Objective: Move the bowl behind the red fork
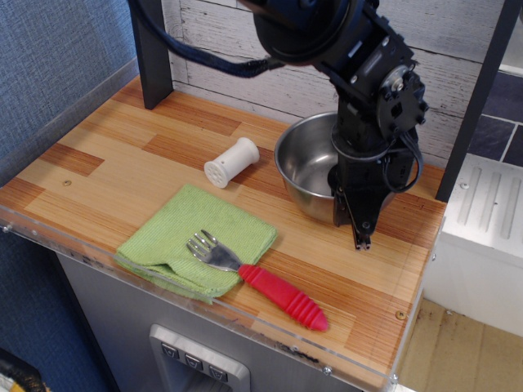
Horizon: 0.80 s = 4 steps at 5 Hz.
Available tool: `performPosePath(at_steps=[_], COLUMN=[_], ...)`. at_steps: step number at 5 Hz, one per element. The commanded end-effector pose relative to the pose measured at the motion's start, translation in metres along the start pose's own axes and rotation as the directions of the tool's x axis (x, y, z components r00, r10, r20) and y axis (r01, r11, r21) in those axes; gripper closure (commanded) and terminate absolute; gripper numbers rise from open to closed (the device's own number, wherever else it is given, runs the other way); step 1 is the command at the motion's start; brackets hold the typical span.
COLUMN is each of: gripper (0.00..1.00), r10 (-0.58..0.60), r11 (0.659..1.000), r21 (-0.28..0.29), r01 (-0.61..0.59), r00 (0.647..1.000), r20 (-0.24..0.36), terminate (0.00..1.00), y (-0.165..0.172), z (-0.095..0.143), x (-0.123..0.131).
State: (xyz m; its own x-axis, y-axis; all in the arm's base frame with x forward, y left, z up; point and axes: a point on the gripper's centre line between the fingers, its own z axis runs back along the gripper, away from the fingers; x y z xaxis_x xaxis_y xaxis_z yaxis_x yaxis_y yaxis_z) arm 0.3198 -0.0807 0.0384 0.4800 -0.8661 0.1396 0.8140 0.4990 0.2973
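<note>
The bowl is gripped at its right rim by the closed claw, behind the red fork, which lies partly on a green cloth.

The bowl is set far right on the table, behind the red fork; the spool is placed to its left.

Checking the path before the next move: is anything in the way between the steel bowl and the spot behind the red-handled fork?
Nothing visible blocks it. The round shiny steel bowl, with the gripper at its rim, is already behind the red-handled fork; only bare wood lies between.
</note>
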Motion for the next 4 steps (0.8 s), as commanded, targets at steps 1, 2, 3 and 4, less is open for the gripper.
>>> performPosePath(at_steps=[1, 2, 3, 4], gripper=[1.0, 1.0, 0.0, 0.0], r10=[0.012, 0.022, 0.08, 0.101], r11=[1.0, 1.0, 0.996, 0.993], r21=[0.012, 0.014, 0.043, 0.069], r01=[-0.012, -0.022, -0.08, -0.1], r00=[1.0, 1.0, 0.997, 0.995], r20=[0.026, 0.019, -0.005, -0.01], terminate=[0.0, 0.0, 0.0, 0.0], y=[0.005, 0.004, 0.0058, 0.006], z=[0.005, 0.0027, 0.0053, 0.0073], x=[-0.0023, -0.0032, -0.0052, -0.007])
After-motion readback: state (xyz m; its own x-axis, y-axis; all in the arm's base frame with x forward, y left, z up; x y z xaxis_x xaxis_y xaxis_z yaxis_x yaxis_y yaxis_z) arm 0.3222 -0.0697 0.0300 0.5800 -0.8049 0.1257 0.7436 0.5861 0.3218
